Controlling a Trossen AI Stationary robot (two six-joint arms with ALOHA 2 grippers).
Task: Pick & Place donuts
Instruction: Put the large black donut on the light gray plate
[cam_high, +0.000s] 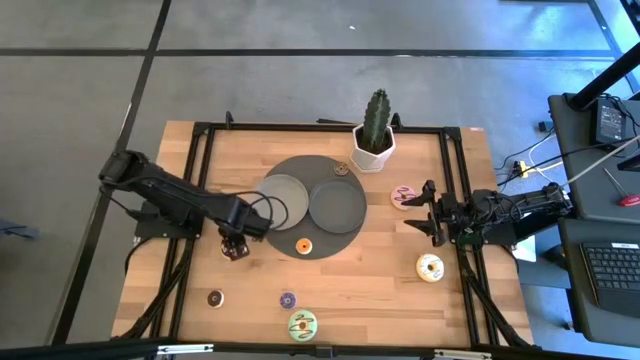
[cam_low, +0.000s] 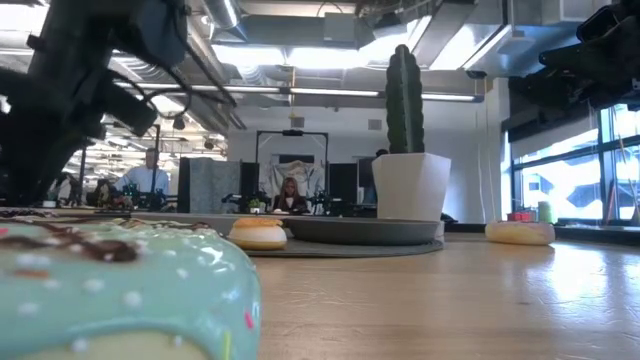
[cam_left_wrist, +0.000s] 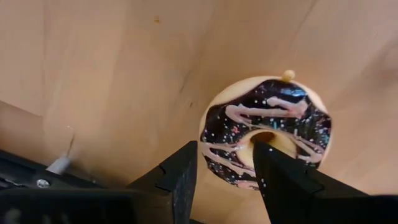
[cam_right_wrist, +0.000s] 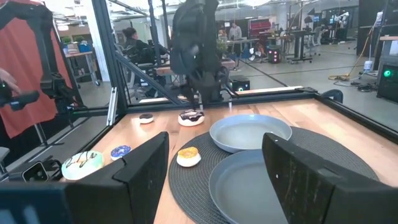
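Note:
A chocolate-iced donut with pink drizzle (cam_left_wrist: 267, 127) lies flat on the wood left of the dark mat, also visible as the donut (cam_high: 235, 250). My left gripper (cam_left_wrist: 224, 168) is open and points down over it, one finger in its hole and the other outside its rim. My right gripper (cam_high: 425, 212) waits open near the table's right side, beside a pink donut (cam_high: 404, 196). Other donuts lie flat: pale (cam_high: 430, 267), green (cam_high: 302, 323), blue mini (cam_high: 288, 299), brown mini (cam_high: 215, 298), orange mini (cam_high: 304, 245) on the mat. My left gripper comes from above, pointing down. One fingertip (cam_left_wrist: 264, 152) stands in the chocolate donut's hole and the other finger (cam_left_wrist: 183, 171) just outside the ring's edge (cam_left_wrist: 208, 149). The donut lies flat on the table. Whether the fingers touch it, I cannot tell.
Two grey plates (cam_high: 284, 201) (cam_high: 338, 205) sit on a round dark mat (cam_high: 300, 170) at mid-table. A cactus in a white pot (cam_high: 375, 140) stands at the far edge, a small brown donut (cam_high: 341, 169) beside it. Black frame rails run along both sides.

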